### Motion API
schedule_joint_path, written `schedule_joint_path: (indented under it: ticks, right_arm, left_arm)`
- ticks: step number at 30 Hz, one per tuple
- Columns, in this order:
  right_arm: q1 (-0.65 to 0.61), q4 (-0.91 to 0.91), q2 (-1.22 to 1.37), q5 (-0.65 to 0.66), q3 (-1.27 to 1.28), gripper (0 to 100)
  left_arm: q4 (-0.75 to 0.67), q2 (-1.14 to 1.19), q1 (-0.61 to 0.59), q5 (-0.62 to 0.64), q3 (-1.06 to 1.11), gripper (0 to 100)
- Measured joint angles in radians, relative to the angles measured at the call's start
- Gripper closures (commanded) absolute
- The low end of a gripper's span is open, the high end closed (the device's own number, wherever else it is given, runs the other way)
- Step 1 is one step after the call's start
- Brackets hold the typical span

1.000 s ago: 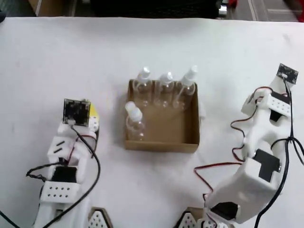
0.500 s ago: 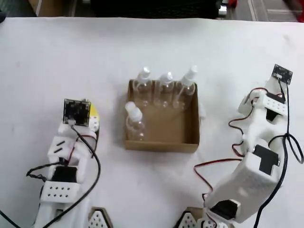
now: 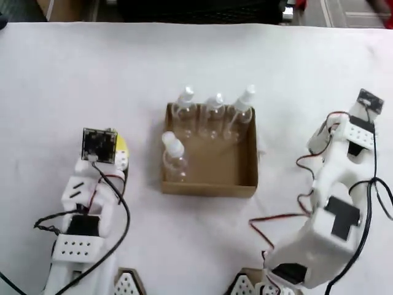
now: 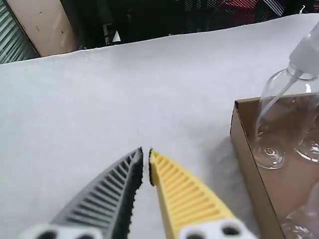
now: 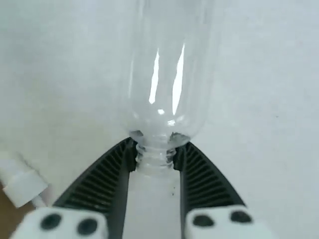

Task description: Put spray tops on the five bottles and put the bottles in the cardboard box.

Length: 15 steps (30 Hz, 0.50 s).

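Within right tool (image 5: pixel 156 147) grip, clear bottle (image 5: pixel 167 74) neck.

You're in a robotics lab or workshop, prob: white-covered table (image 3: pixel 92 67) w/ two 3D-printed arms (image 3: pixel 86 209), bare wires (image 3: pixel 127 215) & circuit boards (image 3: pixel 99 145) exposed; behind it, in the left wrist view, dark racking (image 4: pixel 209 12), a beige panel (image 4: pixel 45 22) & a ribbed shutter (image 4: pixel 14 37)

The left arm's tool (image 4: pixel 146 157) hangs over the white tabletop (image 4: pixel 99 94), its grey ribbed finger (image 4: pixel 107 199) and yellow ribbed finger (image 4: pixel 184 199) drawn together, a thin slit left between the tips. Off to one side is a corner of the brown cardboard box (image 4: pixel 242 144). Inside stand 4 clear plastic bottles (image 4: pixel 284 114) with white spray tops (image 4: pixel 306 47), their thin tubes running down inside.
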Motion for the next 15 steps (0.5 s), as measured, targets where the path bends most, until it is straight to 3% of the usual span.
schedule_joint_path:
  ticks: [15]
  right_arm:
    - [-0.195, 0.365, -0.496, -0.035, 0.000, 97.7]
  left_arm:
    - [0.000, 0.000, 0.000, 0.000, 0.000, 97]
